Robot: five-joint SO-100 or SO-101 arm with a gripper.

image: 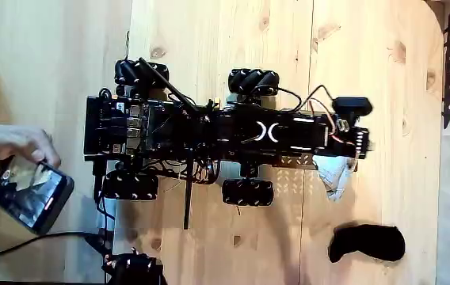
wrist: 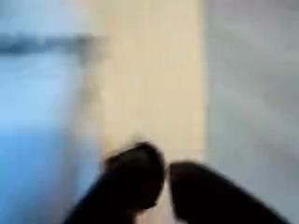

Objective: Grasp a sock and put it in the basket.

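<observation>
Sock [image: 335,176] lies pale and crumpled at the right end of the arm [image: 265,131] in the fixed view, on the table under the gripper [image: 344,162], not pinched there, and the fingers are closed. Black sock [image: 368,243] lies nearer, right. A hand [image: 7,142] with a phone [image: 28,192] sits far left. Wrist view is blurred: two dark fingertips [wrist: 126,187].

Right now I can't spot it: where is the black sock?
In the fixed view, the black sock lies on the wooden table at lower right, just below the white sock.
</observation>
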